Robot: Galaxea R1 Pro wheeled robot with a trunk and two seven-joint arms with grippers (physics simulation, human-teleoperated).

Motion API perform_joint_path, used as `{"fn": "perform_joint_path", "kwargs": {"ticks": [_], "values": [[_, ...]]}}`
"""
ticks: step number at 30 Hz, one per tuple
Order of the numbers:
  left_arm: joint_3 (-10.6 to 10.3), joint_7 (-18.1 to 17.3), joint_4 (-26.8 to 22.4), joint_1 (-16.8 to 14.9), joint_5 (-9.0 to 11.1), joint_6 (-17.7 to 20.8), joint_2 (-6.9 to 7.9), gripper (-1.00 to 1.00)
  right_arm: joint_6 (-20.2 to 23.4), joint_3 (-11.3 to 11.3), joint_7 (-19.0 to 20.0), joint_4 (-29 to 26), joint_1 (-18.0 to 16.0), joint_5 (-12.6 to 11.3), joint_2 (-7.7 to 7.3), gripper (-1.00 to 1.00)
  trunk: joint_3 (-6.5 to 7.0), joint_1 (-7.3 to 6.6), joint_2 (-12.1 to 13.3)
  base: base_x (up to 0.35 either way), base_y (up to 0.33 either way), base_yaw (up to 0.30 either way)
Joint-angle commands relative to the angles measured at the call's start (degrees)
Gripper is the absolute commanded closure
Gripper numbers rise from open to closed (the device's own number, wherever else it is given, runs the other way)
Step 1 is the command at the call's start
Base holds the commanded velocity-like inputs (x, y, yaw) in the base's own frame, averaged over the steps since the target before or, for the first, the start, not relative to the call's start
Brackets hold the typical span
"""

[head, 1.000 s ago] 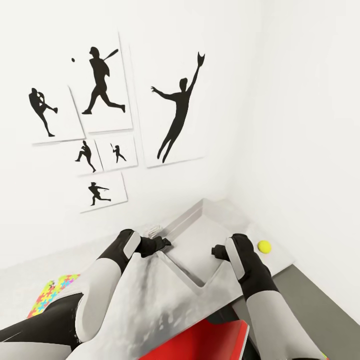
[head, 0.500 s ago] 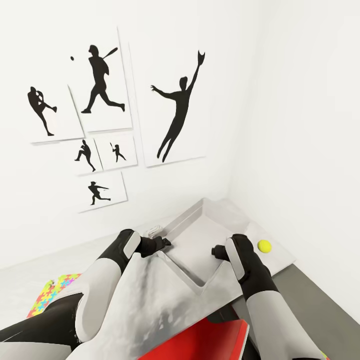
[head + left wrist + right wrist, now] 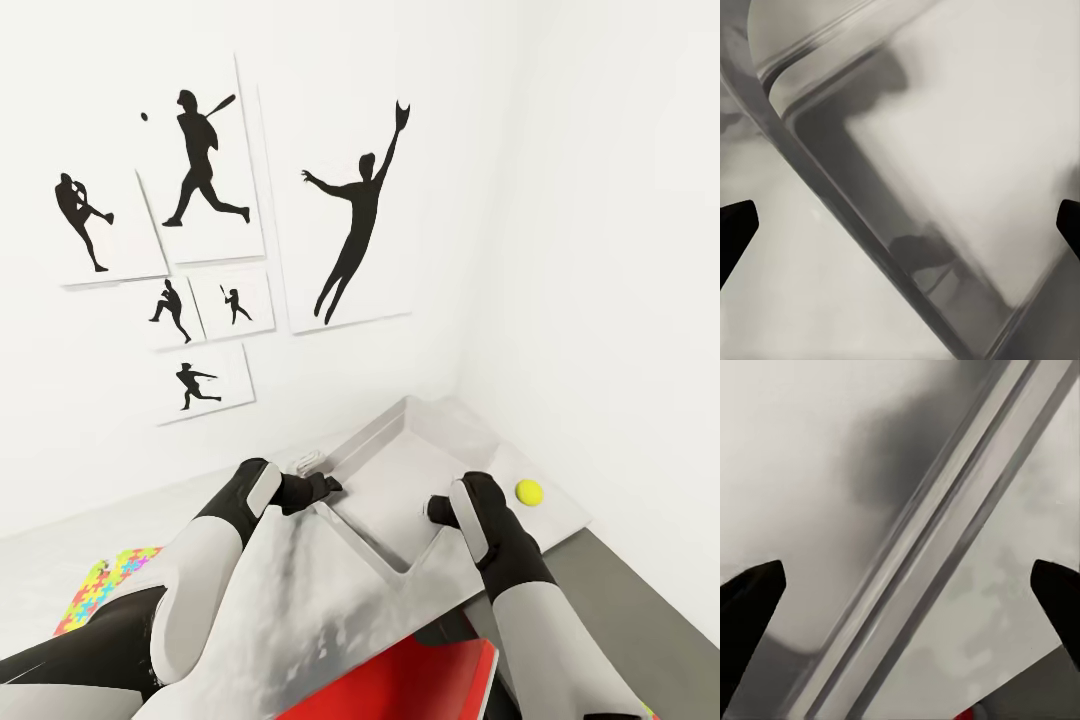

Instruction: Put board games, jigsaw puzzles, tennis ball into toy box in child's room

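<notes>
The light grey toy box (image 3: 400, 470) lies close below me, tilted, with its rim running between both arms. My left gripper (image 3: 325, 487) is open, and the left wrist view shows the box rim (image 3: 832, 187) between its spread fingertips (image 3: 735, 229). My right gripper (image 3: 435, 507) is open too, straddling the opposite rim (image 3: 930, 540). The tennis ball (image 3: 528, 491) rests just right of the right wrist, beside the box. A multicoloured jigsaw puzzle (image 3: 100, 590) lies flat on the pale table (image 3: 80, 530), left of my left arm. Board games and bed are out of view.
A red flat object (image 3: 430, 680) sits under the box's near end. White walls meet in a corner behind the box, the left one hung with black sports silhouette prints (image 3: 355, 230). A dark grey surface (image 3: 630, 610) lies at the lower right.
My right gripper has shifted very slightly down and to the right along the box rim. The left arm, box, ball and puzzle have not moved.
</notes>
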Motion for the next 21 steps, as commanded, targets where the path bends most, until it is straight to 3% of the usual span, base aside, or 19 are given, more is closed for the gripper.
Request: {"fn": "perform_joint_path", "kwargs": {"ticks": [1, 2, 3, 21], "values": [[0.4, -0.1, -0.1, 0.0, -0.1, 0.3, -0.05, -1.00, -0.1, -0.1, -0.5, 0.4, -0.1, -0.6, 0.03, 1.00, -0.13, 0.04, -0.1, 0.000, 0.000, 0.000], [0.4, -0.1, -0.1, 0.0, -0.1, 0.3, -0.05, -1.00, -0.2, -0.1, -0.5, 0.6, -0.1, -0.6, 0.03, 1.00, -0.13, 0.04, -0.1, 0.000, 0.000, 0.000], [0.4, -0.1, -0.1, 0.0, -0.1, 0.3, -0.05, 1.00, -0.6, -0.2, -0.5, 0.9, -0.1, -0.6, 0.00, 1.00, -0.13, 0.04, -0.1, 0.000, 0.000, 0.000], [0.5, -0.2, -0.1, 0.0, -0.1, 0.3, -0.05, 1.00, -2.0, -0.2, -0.5, 2.3, -0.1, -0.6, 0.01, 1.00, -0.10, 0.04, -0.1, 0.000, 0.000, 0.000]]}}
